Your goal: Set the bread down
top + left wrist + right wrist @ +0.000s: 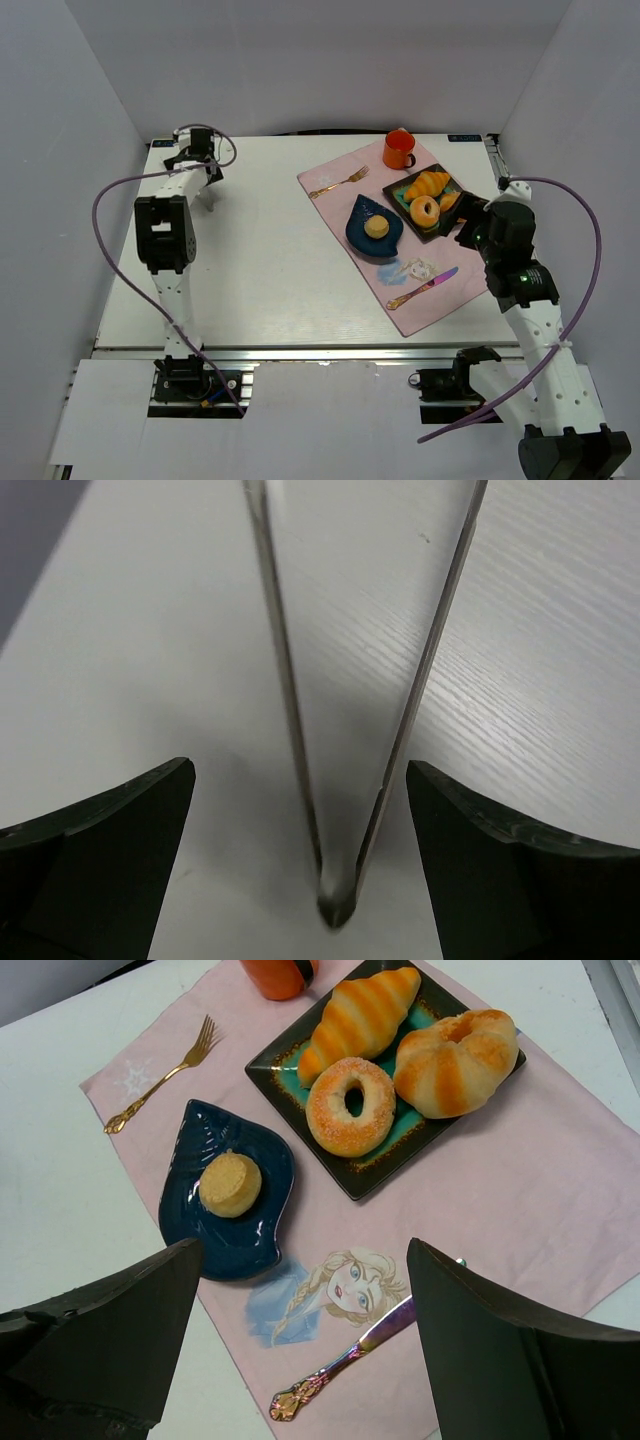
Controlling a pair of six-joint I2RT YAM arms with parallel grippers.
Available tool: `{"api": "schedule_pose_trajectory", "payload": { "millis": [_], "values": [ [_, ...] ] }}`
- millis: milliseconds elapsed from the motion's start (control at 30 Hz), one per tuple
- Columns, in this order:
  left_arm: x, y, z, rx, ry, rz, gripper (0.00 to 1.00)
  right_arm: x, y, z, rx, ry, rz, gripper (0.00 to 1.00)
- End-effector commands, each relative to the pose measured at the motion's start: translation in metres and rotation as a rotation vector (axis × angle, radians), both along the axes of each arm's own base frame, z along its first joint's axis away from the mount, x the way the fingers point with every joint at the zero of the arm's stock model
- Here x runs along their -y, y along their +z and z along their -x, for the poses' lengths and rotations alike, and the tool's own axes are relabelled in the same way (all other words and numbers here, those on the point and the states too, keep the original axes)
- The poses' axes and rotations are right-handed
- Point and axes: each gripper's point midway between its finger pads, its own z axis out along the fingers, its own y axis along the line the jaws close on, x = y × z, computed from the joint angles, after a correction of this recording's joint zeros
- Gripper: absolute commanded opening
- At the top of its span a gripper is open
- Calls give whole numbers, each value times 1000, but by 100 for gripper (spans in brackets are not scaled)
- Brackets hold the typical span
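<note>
The bread (376, 227) is a small round golden bun lying on a dark blue leaf-shaped plate (360, 213) on the pink placemat. In the right wrist view the bread (230, 1184) sits in the middle of that plate (205, 1135). My right gripper (466, 222) hovers to the right of it, over the placemat, open and empty (305, 1290). My left gripper (207, 170) is at the far back left of the table. It is open (300, 810), with metal tongs (337, 905) lying between its jaws and touching neither.
A black square plate (262, 1063) holds a striped croissant (358, 1020), a sugared ring bagel (350, 1106) and a striped roll (457, 1060). An orange mug (399, 149) stands behind it. A gold fork (160, 1075) and a knife (345, 1360) lie on the placemat (520, 1190).
</note>
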Motion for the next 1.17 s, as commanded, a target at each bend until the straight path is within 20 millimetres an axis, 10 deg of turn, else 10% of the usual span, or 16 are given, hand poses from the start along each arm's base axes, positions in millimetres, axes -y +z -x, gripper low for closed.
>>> {"api": "schedule_pose_trajectory", "payload": {
  "millis": [0,67,167,367,567,1133],
  "values": [
    [0,161,27,250,32,7,98,1,32,5,73,-16,-28,89],
    [8,212,58,315,3,46,98,-1,28,11,47,-9,-44,89],
    [12,235,119,319,15,90,98,-4,18,22,-3,5,-58,89],
    [54,183,225,302,-94,313,98,-12,4,44,-17,52,-94,89],
    [66,189,300,463,-125,390,98,-10,-8,56,-14,77,-65,89],
    [69,176,298,410,-157,378,98,-13,-19,60,-35,109,-46,90]
  ]
}}
